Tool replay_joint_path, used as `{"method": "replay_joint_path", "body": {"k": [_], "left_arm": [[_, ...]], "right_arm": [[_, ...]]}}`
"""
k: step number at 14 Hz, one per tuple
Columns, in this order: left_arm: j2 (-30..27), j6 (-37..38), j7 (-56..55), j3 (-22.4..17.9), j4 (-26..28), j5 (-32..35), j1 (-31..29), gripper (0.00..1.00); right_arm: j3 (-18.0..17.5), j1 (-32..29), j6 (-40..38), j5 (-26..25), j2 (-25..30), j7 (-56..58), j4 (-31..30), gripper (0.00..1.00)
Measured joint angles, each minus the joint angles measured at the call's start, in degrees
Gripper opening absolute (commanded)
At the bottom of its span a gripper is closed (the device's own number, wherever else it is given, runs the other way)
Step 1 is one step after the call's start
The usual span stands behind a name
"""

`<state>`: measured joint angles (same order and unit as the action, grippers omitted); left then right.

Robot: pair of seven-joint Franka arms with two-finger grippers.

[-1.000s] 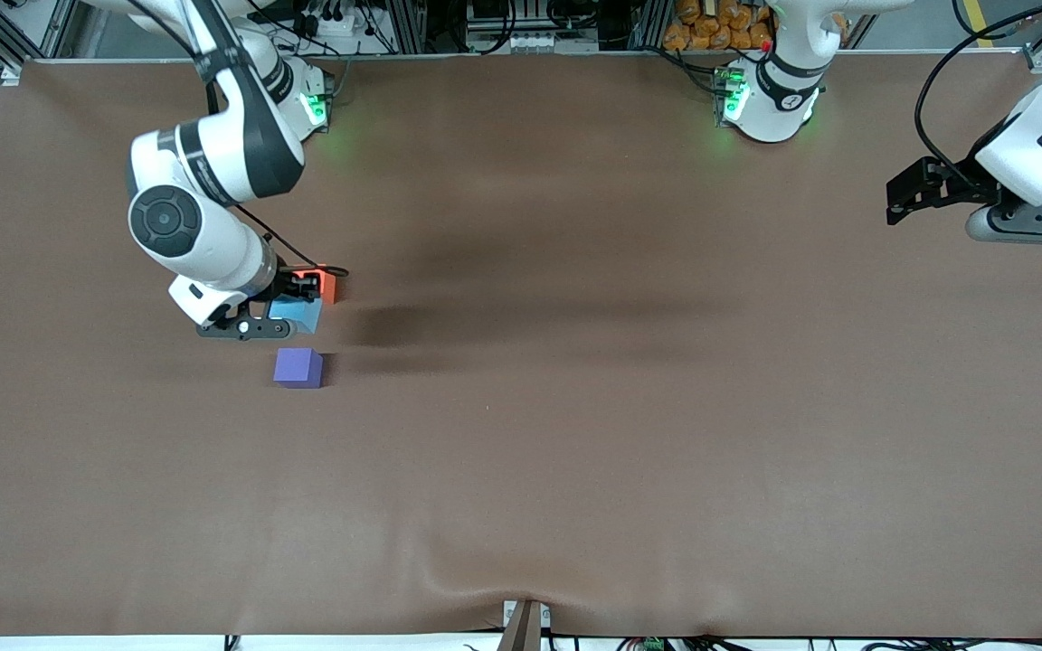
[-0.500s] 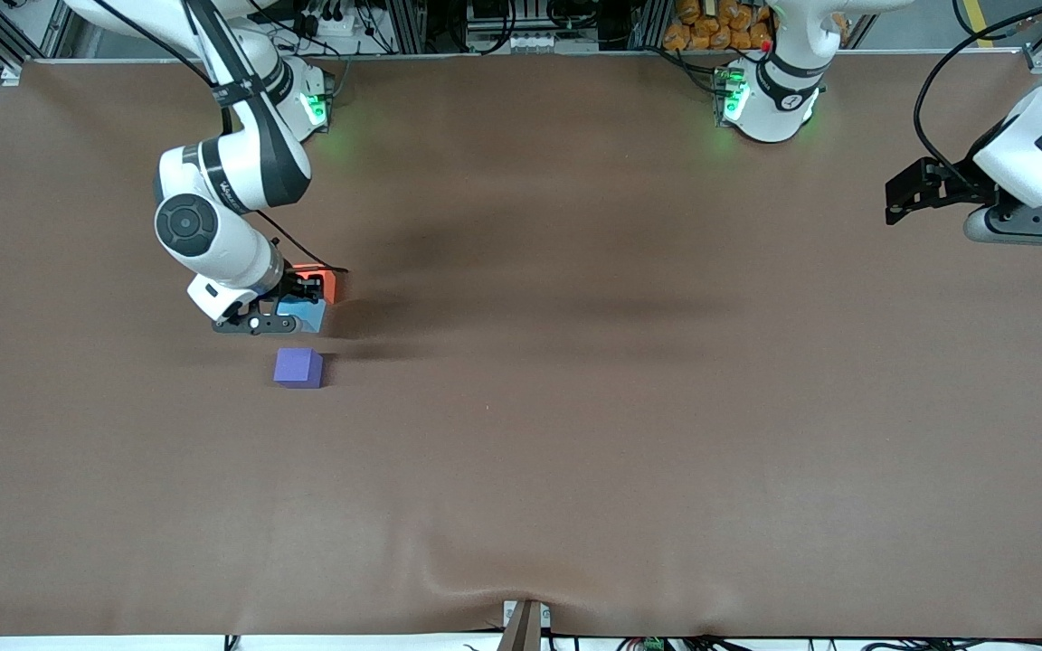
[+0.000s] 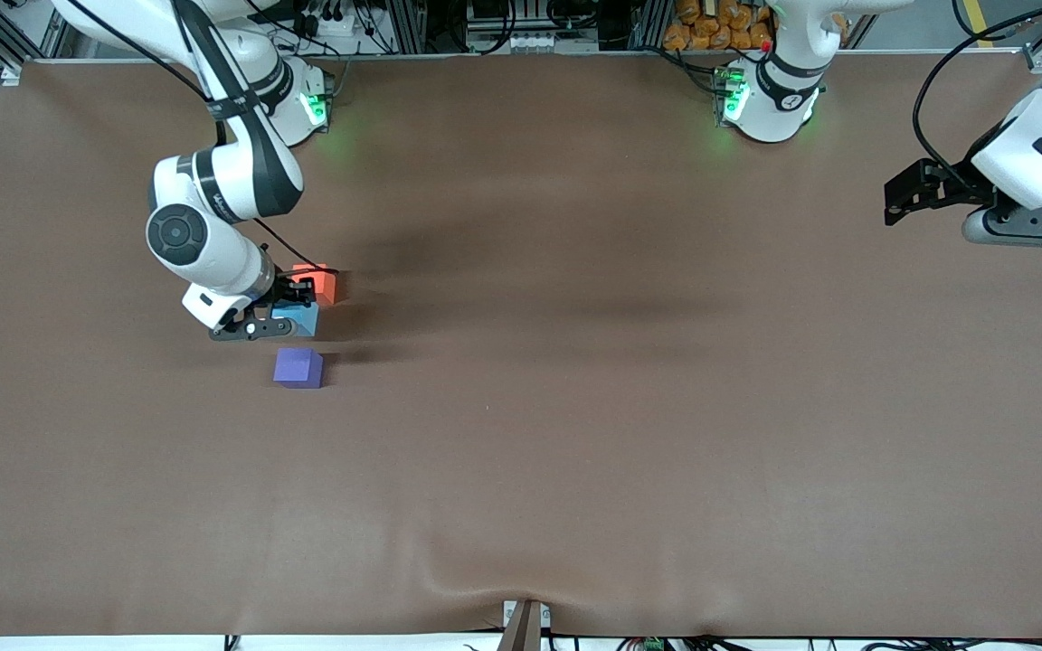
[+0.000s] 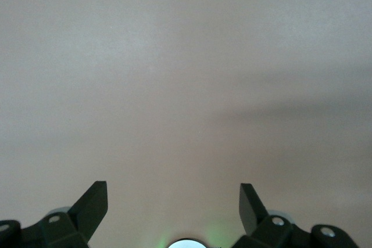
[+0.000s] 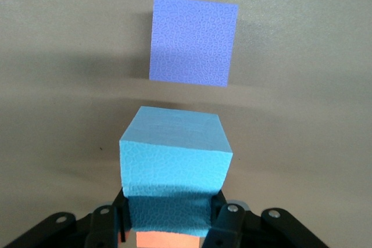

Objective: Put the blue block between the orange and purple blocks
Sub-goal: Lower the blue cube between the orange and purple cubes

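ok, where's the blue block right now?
Blue block sits in the right gripper, between the orange block and the purple block, toward the right arm's table end.

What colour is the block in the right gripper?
Light sky blue: the blue block in the right gripper, clearest in the right wrist view.

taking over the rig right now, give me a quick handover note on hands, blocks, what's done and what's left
Right hand: shut on the blue block, low over the table in the gap between the orange block and the purple block.
Left hand: open, holds nothing, waits up over the left arm's end of the table.
Blocks: orange lies farther from the front camera, purple nearer, both on the brown table toward the right arm's end.
Done: blue is picked up and brought between the two.
Left: set it down if it is not yet resting, open the right hand, then lift away without nudging the orange block beside it.
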<state>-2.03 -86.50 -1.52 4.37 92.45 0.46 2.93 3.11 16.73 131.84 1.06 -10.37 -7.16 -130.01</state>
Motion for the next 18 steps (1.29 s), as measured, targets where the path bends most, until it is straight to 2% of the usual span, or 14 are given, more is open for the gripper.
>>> {"method": "replay_joint_path", "body": {"k": [18], "left_arm": [[0.3, 0.0, 0.0, 0.0, 0.0, 0.0, 0.0, 1.0]], "right_arm": [[-0.2, -0.1, 8.7, 0.0, -6.9, 0.0, -1.1, 0.0]]}}
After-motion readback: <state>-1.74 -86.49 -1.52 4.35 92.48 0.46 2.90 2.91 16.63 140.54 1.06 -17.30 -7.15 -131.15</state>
